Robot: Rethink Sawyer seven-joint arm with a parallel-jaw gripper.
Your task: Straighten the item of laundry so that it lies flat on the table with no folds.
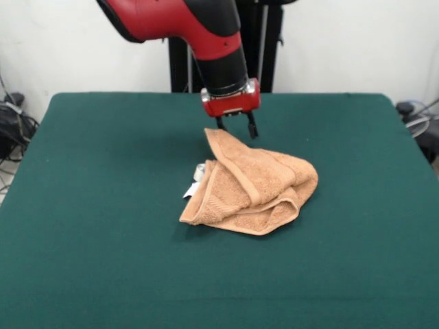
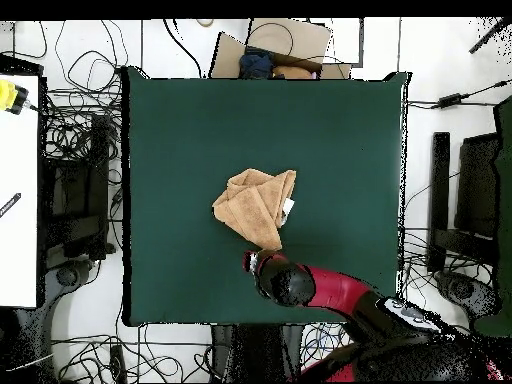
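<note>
Dark green felt-topped table (image 1: 89,226) against a white wall, with cables and equipment on the floor around it in the overhead view. The item of laundry (image 1: 254,184), an orange-tan terry towel, sits near the table's centre, bunched and folded over on itself, not flat. In the front view it forms a rounded heap with a thick rolled border band along its near edge and one corner drawn up into a peak at the far side. Two white tags (image 1: 195,179) stick out at the towel's left edge in that view; from overhead a white tag shows at the heap's right edge. Red and black arm (image 1: 199,31) comes down from above; the gripper (image 1: 235,127) is just behind the raised corner. Its two dark fingers (image 1: 252,126) stand apart, spread to a moderate gap, with nothing between them; the peak of the towel lies just in front of the left tip, contact not clear. From overhead the wrist is right beside the towel's pointed corner nearest the robot. An open cardboard box with cloth items in it shows at the top edge of the overhead view, beyond the table.
</note>
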